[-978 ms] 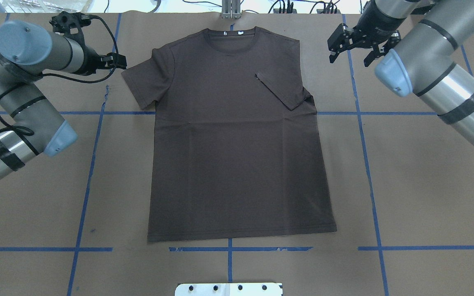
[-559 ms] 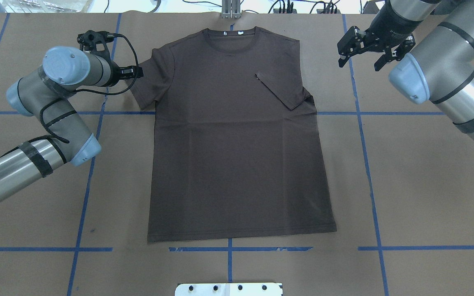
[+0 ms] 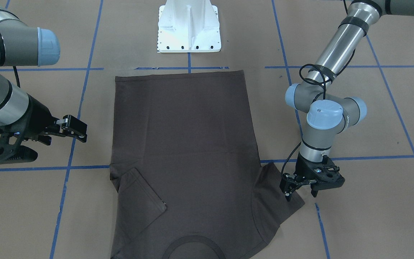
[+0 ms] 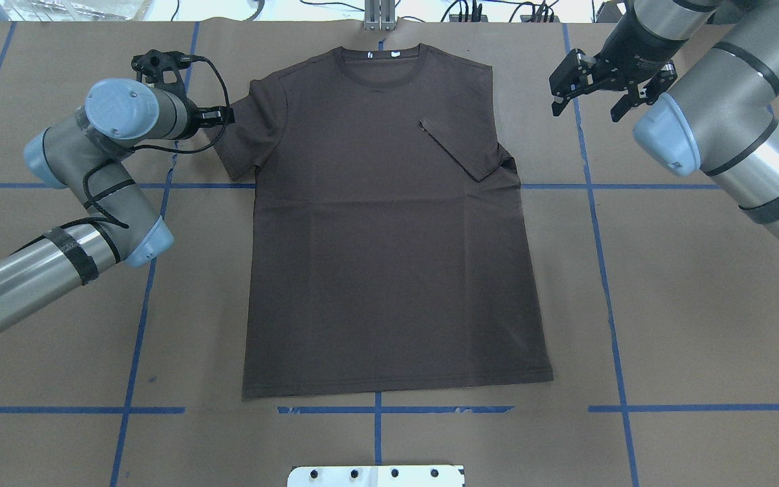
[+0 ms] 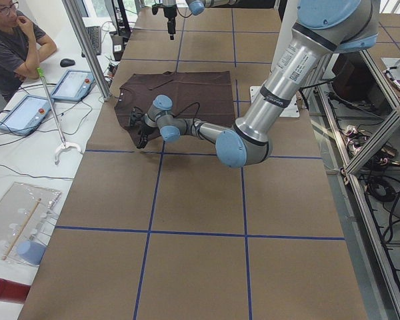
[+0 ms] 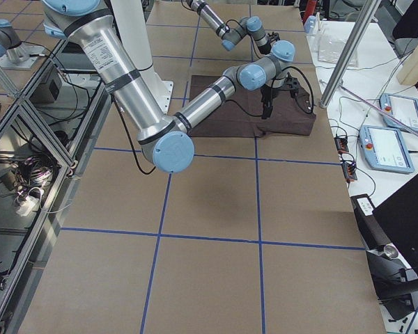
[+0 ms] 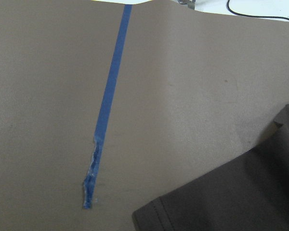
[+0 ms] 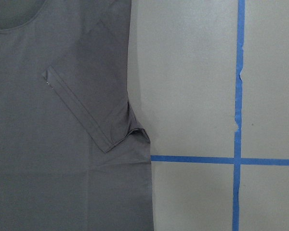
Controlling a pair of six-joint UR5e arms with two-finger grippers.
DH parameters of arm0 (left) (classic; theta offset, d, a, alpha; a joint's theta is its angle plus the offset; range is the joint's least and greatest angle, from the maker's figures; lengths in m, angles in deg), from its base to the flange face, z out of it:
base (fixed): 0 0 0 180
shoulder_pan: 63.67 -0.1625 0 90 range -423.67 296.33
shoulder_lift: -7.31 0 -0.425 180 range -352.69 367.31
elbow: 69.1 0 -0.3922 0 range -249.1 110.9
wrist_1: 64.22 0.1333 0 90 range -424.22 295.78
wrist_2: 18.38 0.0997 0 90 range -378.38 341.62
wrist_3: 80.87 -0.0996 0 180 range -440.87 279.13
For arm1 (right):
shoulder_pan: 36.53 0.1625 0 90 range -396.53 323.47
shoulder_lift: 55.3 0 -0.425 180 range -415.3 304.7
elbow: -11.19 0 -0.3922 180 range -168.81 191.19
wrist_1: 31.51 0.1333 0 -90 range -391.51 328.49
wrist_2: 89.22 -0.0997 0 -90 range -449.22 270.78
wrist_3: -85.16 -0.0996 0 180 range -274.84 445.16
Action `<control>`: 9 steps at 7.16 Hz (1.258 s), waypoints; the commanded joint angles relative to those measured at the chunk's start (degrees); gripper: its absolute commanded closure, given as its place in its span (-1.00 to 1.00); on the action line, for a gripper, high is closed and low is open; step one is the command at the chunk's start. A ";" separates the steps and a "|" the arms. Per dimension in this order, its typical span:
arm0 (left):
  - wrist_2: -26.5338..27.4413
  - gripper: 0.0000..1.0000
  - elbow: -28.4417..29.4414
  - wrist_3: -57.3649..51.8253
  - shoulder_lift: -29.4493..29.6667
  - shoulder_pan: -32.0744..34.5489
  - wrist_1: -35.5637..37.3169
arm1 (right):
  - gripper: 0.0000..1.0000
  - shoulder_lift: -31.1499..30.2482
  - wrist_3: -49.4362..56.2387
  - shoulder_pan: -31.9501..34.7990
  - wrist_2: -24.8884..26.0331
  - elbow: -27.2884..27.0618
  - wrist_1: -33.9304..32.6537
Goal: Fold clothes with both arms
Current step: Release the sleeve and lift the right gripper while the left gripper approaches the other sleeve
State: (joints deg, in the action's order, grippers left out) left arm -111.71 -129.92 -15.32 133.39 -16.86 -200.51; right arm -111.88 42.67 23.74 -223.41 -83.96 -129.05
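Brown table [image 4: 700, 304], blue tape grid [image 4: 608, 297], flat dark T-shirt [image 4: 389, 237], white base plate [image 4: 376, 475].

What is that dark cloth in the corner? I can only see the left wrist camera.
Observer: That's one sleeve of a brown T-shirt spread flat on the table.
Operator: Is the other sleeve flat like that too?
Observer: No, the other sleeve is folded in over the chest.
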 commanded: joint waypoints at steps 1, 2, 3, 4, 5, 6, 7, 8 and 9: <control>0.08 -0.79 2.55 -0.07 0.66 0.04 -2.31 | -1.00 -0.02 0.04 -0.24 0.33 0.31 -0.02; 0.08 -0.57 2.64 -0.07 0.92 0.04 -2.32 | -1.00 0.07 0.04 -0.24 0.34 0.32 -0.02; 0.08 -0.16 2.55 -0.07 0.92 0.04 -2.32 | -1.00 0.15 0.04 -0.24 0.25 0.23 -0.02; -0.01 0.28 2.55 -0.33 1.01 0.13 -2.23 | -1.00 -0.02 0.04 -0.24 0.33 0.31 0.07; -0.01 0.84 2.55 -1.81 1.01 0.21 -2.23 | -1.00 -0.02 0.04 -0.24 0.34 0.32 -0.02; -0.10 1.00 2.46 -2.09 1.10 0.39 -2.23 | -1.00 -0.11 0.04 -0.24 0.34 0.40 -0.02; -0.27 1.00 2.38 -2.27 1.53 0.65 -2.14 | -1.00 -0.11 0.12 -0.33 0.77 0.49 0.07; -0.45 1.00 2.29 -3.92 2.06 1.00 -1.79 | -1.00 -0.20 0.12 -0.42 0.78 0.49 0.07; -0.54 1.00 2.20 -4.03 2.15 1.09 -1.70 | -1.00 -0.37 0.12 -0.42 0.86 0.49 0.07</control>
State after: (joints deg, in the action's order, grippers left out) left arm -112.11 -127.62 -18.73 135.27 -15.98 -202.39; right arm -112.10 42.79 23.36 -222.66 -83.48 -128.99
